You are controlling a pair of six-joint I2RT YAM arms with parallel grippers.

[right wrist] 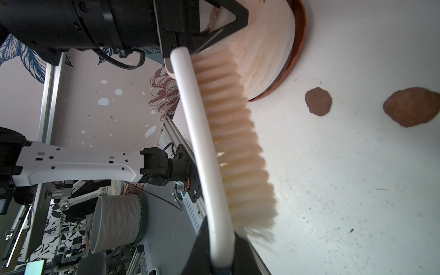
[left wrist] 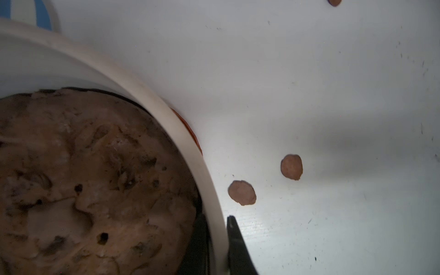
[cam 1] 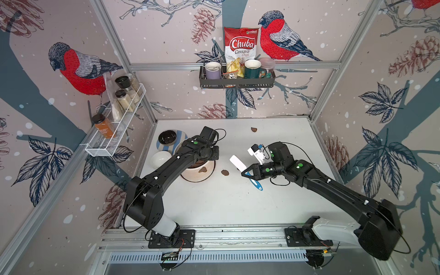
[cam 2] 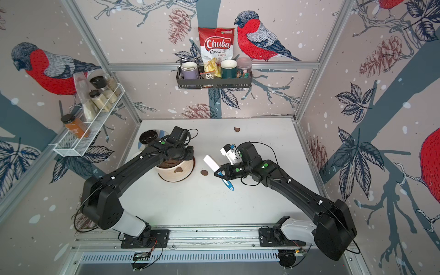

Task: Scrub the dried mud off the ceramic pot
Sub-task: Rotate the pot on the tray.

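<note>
At the right side of the rim of the ceramic pot (cam 1: 196, 176), the left pincer (left wrist: 215, 217) is clamped across the thick wall. One finger (left wrist: 200, 238) is inside, against the brown soil (left wrist: 83, 178), and the other is outside. In both top views the arm's wrist hides these fingers. On the pot's ribbed outer wall, forward of this pincer and close under the rim, sits a dried mud patch (cam 1: 203, 169). The pot stands upright on its brown saucer (right wrist: 300, 31), on the white surface (cam 1: 226, 204). Just beyond the outer finger lies a near mud flake (left wrist: 242, 192), flat on the surface and apart from the pot. A second mud flake (left wrist: 291, 166) lies a little farther out. A far mud flake (cam 1: 253, 129) rests well apart, toward the back wall. On the side of the pot away from the pincer are a small white bowl (cam 1: 160, 159) and a black bowl (cam 1: 167, 137) over a blue-striped plate (cam 1: 162, 147).

The right pincer (cam 1: 246, 172), well to the right of the pot, grips a scrubbing brush (cam 1: 236, 162) at the neck between its white head and blue handle. The cream bristles (right wrist: 238, 142) face down toward the surface. The head reaches out to this pincer's left, with a gap between it and the pot in both top views.
</note>
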